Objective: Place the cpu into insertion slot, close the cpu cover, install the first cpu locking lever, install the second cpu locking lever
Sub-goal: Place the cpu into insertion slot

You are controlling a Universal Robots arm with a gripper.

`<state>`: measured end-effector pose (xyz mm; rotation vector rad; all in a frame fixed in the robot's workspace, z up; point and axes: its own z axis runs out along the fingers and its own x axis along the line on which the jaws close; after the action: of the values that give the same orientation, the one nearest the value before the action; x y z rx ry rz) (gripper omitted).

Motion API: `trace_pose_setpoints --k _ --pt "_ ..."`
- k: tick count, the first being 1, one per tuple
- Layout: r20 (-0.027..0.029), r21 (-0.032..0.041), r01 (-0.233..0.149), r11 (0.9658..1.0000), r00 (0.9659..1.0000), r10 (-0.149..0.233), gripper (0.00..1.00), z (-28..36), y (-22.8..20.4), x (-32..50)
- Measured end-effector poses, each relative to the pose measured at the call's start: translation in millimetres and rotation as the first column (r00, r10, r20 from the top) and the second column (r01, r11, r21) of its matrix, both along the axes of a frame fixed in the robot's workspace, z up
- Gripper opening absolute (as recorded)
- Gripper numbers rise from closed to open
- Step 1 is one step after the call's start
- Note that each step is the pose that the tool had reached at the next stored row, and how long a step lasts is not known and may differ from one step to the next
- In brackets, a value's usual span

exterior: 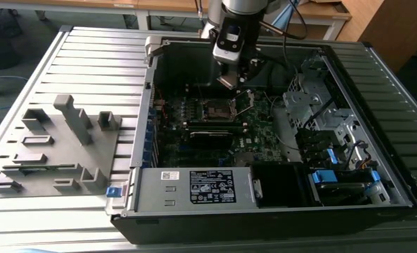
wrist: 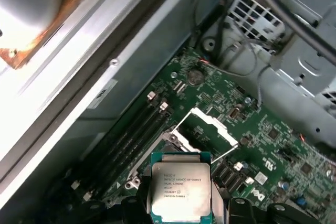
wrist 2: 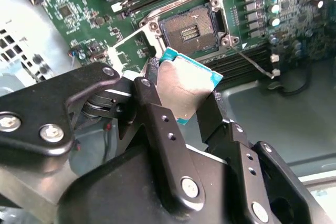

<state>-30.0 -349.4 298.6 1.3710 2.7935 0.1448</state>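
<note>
My gripper is shut on the cpu, a flat square chip with a silver top and a teal edge, held by two opposite sides between the black fingers. In the first wrist view the cpu hangs above the motherboard. The insertion slot lies bare below it, dark with a metal surround. The cpu cover, a thin silvery frame, stands swung up beside the slot. A thin wire locking lever sticks out past the slot. In the exterior view the gripper hovers just above the slot.
The open computer case lies on a slatted metal table. Memory slots run beside the socket. A drive cage with cables and a black fan shroud fill the exterior view's right. A grey fixture plate lies at its left.
</note>
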Motion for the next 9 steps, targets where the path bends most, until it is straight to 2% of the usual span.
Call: trace_pose_setpoints --k 2,4,7,9 --pt "0.0 -0.0001 0.036 0.9994 0.9994 -0.036 0.54 -0.3 0.0 0.0" --pt "0.0 -0.0001 0.073 0.9973 0.9973 -0.073 0.54 -0.7 0.0 0.0" --pt "0.0 -0.0001 0.127 0.9919 0.9919 -0.127 0.54 -1.3 0.0 0.0" --pt "0.0 0.0 0.163 0.9867 0.9867 -0.163 0.54 -1.7 0.0 0.0"
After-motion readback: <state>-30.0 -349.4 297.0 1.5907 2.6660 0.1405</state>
